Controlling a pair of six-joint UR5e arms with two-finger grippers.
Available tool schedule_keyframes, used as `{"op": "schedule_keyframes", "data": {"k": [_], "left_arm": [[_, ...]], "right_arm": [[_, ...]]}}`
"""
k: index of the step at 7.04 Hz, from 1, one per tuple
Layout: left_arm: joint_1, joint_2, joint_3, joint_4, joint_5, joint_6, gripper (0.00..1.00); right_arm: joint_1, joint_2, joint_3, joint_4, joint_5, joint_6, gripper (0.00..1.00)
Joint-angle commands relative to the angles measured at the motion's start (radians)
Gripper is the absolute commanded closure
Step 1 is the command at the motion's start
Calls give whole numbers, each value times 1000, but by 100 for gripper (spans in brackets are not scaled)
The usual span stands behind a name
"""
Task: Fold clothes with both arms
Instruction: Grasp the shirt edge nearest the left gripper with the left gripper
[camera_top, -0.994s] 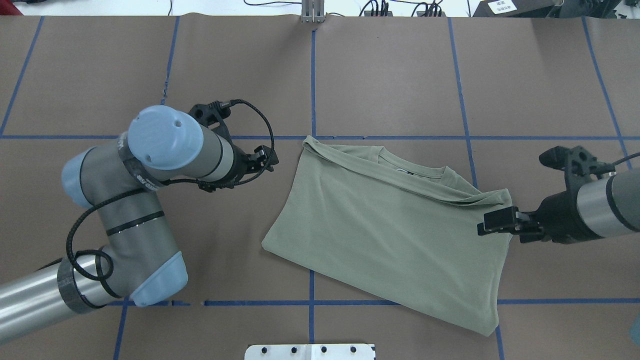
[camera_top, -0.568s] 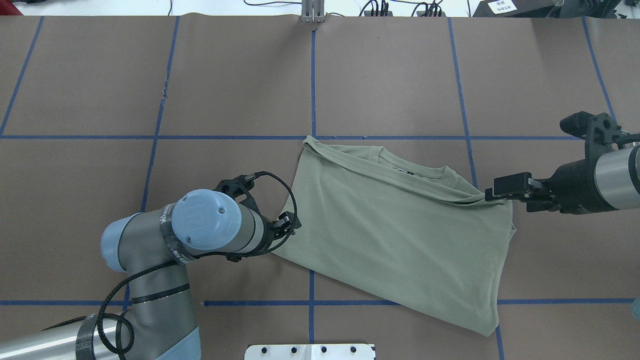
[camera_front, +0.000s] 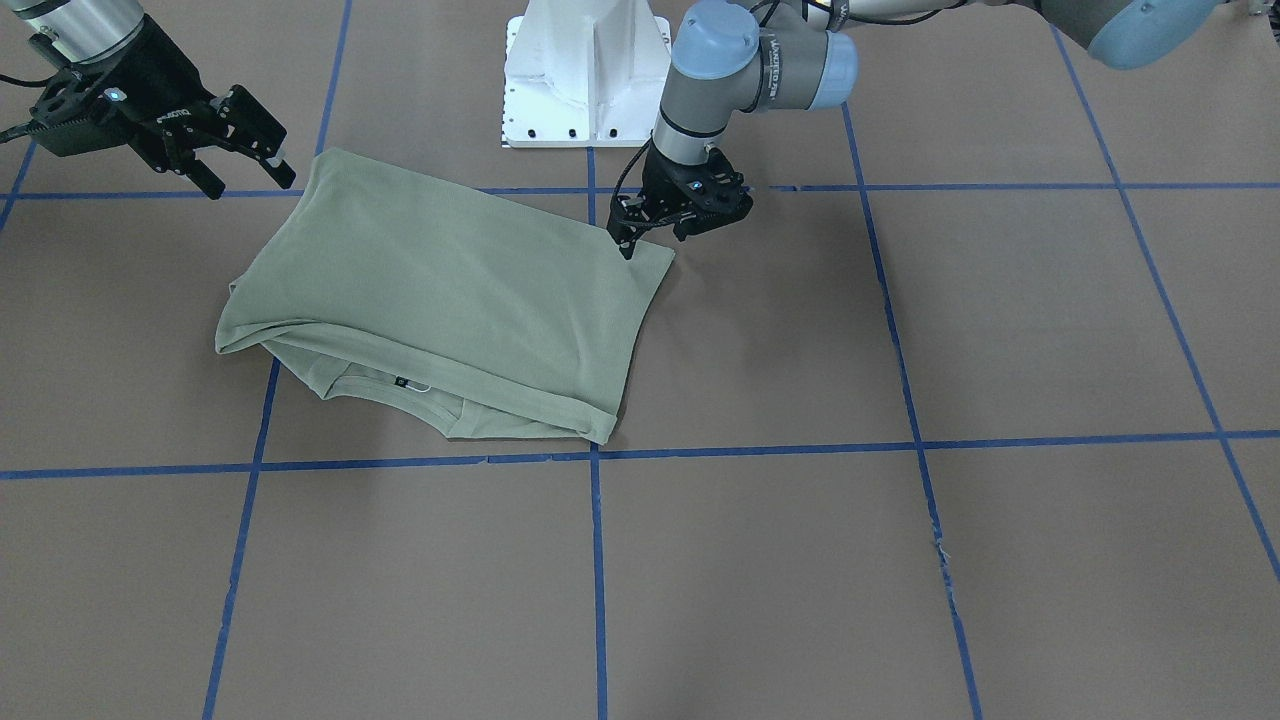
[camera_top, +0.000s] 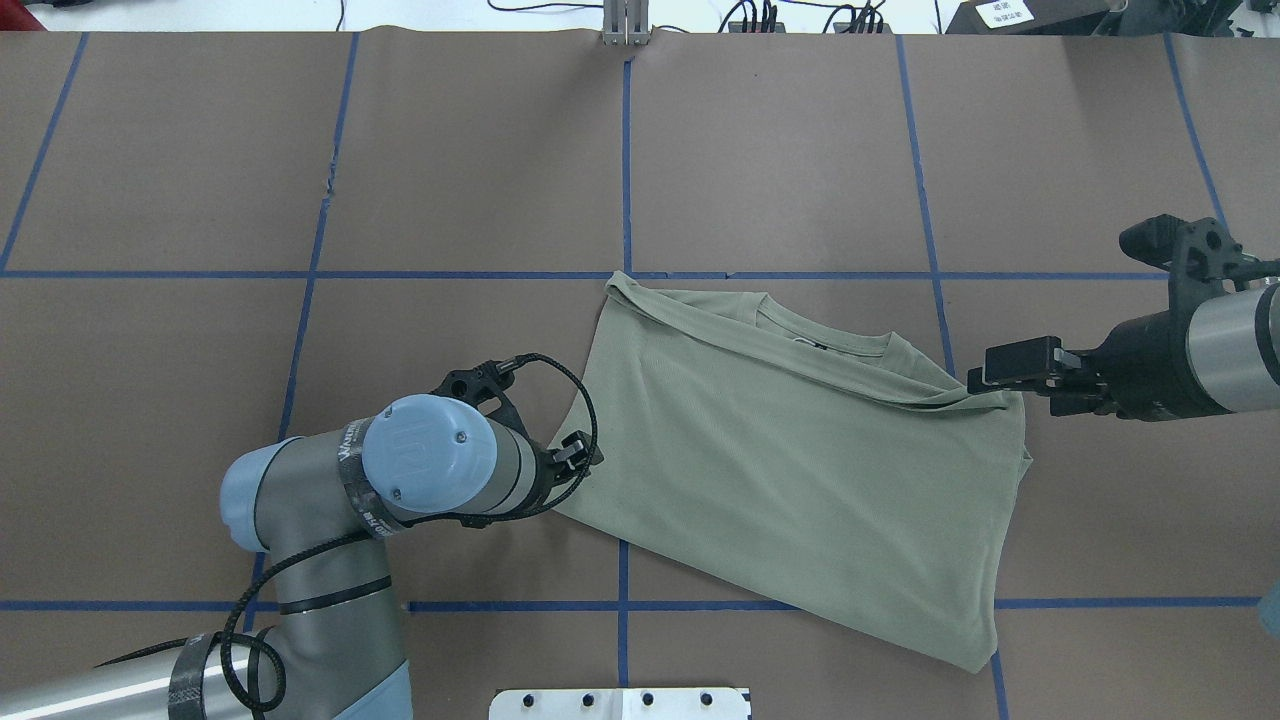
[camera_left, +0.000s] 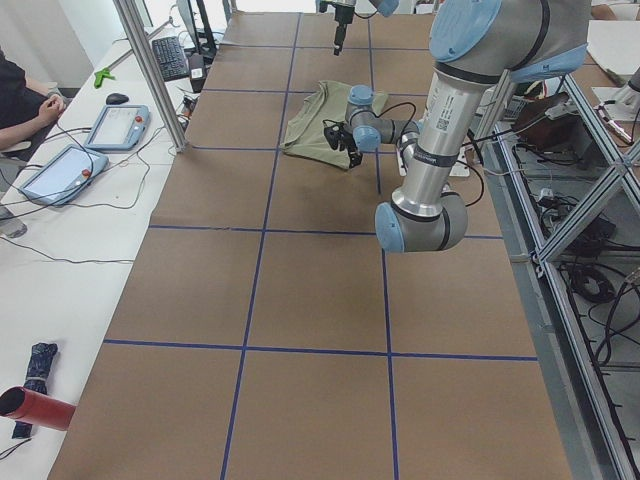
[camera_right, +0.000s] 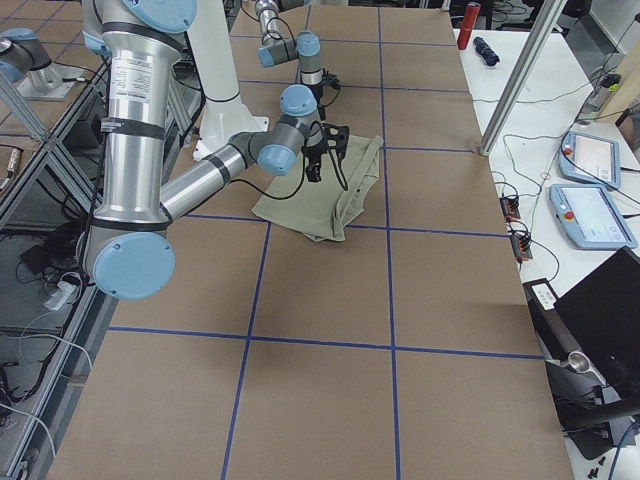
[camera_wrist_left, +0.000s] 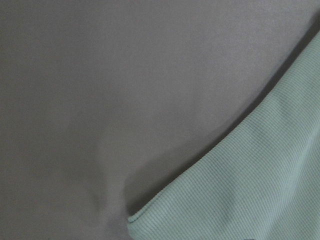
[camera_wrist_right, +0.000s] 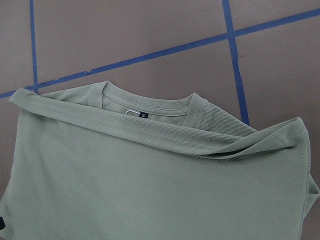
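You have a sage-green shirt (camera_top: 790, 470) lying flat on the brown surface (camera_top: 450, 150), which is crossed by blue tape lines (camera_top: 626, 170). The shirt sits a little to the robot's right of the middle, nearer the robot's edge than the far edge, and askew to the tape. It is folded into a rough rectangle. A band of cloth runs slantwise across its far side, and beyond that band the round collar (camera_wrist_right: 165, 104) shows toward the far edge, with a small black label (camera_wrist_right: 143, 115) inside it. The left arm (camera_top: 300, 480) bends in low from the robot's left. The left hand (camera_front: 652, 235) points down at the shirt's corner on the robot's left, on the side toward the robot's edge. One fingertip is at that corner's edge, though you cannot tell whether it touches the cloth. The jaws look parted and nothing is between them. The left wrist view shows that corner lying flat on the surface, with no fingers in sight. The right arm (camera_top: 1225, 345) reaches in level from the surface's edge on the robot's right. The right hand (camera_front: 250, 182) hangs raised by the shirt's right edge, with its jaws wide apart and empty. Its wrist view looks down on the collar side of the shirt, which nothing grips. The white base (camera_front: 590, 70) stands at the robot's edge.
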Motion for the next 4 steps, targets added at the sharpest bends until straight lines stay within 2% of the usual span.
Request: {"op": "schedule_keyframes", "data": {"k": [1,2,3,4], "left_arm": [[2,-22,50,-8,0,-12,11],[2,-23,52,-28,0,-15,15],[2,-23,50,-28,0,-15,32],[0,-21,47,-28,0,-8,62]], "right_arm": [[0,1,0,-2,0,0,0],[2,-1,0,-2,0,0,0],[2,-1,0,-2,0,0,0],[2,-2,0,-2,0,0,0]]}}
